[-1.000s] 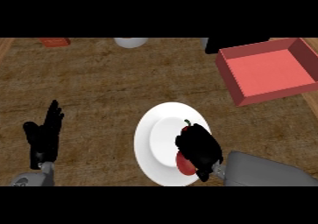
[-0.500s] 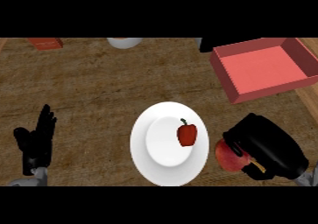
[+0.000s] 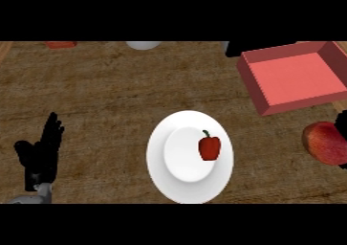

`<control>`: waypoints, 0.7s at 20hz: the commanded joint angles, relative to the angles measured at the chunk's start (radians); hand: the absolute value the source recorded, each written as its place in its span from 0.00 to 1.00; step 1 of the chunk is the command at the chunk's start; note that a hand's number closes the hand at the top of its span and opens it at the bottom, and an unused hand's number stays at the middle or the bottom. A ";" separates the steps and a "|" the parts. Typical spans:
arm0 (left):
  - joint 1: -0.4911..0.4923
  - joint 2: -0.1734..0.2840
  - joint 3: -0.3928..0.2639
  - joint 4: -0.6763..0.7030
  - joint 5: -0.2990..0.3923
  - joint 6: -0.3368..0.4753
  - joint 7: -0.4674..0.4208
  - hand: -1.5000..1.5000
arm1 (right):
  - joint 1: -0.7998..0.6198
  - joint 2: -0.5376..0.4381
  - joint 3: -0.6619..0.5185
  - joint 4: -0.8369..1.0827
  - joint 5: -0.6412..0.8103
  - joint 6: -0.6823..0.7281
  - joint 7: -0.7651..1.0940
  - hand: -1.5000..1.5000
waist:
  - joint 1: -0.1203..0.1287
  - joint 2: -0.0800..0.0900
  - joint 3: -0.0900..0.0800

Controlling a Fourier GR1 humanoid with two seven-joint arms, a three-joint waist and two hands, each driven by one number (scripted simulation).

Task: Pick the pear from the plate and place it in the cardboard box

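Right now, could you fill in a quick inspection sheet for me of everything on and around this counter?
Surface: wooden counter.
Job's things: reddish pear held off the plate at the view's right edge; red-lined cardboard box at upper right, nothing in it.
Clutter: white plate with a small red pepper on it; a white thing and an orange-red thing at the far edge, both cut off.
Hands: right hand curled round the pear, mostly out of view; left hand open, resting at lower left.
Cables: nothing seen.
Surroundings: lighter wooden floor seen beyond the counter.
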 commanded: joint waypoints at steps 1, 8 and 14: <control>-0.033 -0.034 -0.024 0.028 -0.012 0.004 -0.002 0.50 | 0.063 -0.091 -0.130 0.122 -0.228 0.043 -0.220 1.00 | 0.027 0.009 -0.002; -0.051 -0.055 -0.068 0.000 -0.055 0.011 0.006 0.50 | 0.090 -0.024 -0.278 0.553 -0.369 0.335 -0.516 1.00 | 0.100 0.018 -0.004; -0.111 -0.043 -0.058 0.066 -0.060 -0.043 -0.009 0.50 | -0.073 0.200 -0.312 0.845 -0.195 0.502 -0.535 1.00 | 0.138 0.025 -0.006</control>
